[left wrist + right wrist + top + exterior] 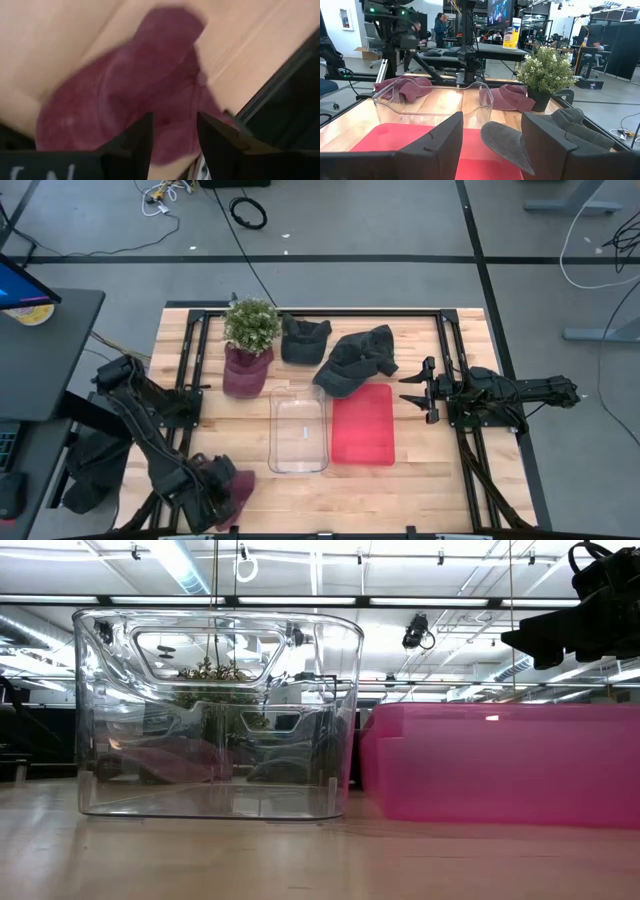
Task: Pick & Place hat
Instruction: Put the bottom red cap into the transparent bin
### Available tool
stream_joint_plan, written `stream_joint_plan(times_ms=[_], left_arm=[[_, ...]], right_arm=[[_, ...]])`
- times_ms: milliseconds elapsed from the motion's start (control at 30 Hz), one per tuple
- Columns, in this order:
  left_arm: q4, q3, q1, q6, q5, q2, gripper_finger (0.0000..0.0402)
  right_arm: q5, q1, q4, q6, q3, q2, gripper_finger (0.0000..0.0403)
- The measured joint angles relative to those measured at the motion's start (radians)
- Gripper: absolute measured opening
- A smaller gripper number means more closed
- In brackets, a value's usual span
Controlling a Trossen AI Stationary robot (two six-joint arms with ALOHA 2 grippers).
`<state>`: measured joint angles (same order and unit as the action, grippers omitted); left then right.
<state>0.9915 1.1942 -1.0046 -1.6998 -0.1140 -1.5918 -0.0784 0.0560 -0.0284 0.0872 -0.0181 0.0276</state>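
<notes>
**Reaching for a maroon hat at the bench's near left corner**

Hovering low over the near left corner of the bench [420, 480], the left gripper [213, 502] points down at a maroon hat [240, 488] lying crumpled on the wood. In the left wrist view its fingers [137, 142] stand apart above the hat's cloth [130, 95], not yet around it. The right gripper [417, 390] waits at the right side, fingers partly open and holding nothing, aimed toward the red bin [363, 425]. A clear bin [299, 430] stands just left of the red one, at mid-bench. A dark grey hat [356, 360] lies partly over the red bin's far edge. Another dark hat [304, 338] sits behind the clear bin, beside a potted plant [250, 325], below which rests a second maroon hat [246, 372].
</notes>
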Motion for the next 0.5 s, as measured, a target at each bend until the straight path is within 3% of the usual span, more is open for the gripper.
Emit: stream_joint_plan(times_ms=[133, 500], left_arm=[[0.039, 0.0, 0.0, -0.044, 0.068, -0.028, 0.0154], [0.128, -0.017, -0.002, -0.091, 0.084, -0.032, 0.0154]], right_arm=[[0.0, 0.0, 0.0, 0.0, 0.0, 0.0, 0.0205], [0.0, 0.0, 0.0, 0.0, 0.0, 0.0, 0.0205]])
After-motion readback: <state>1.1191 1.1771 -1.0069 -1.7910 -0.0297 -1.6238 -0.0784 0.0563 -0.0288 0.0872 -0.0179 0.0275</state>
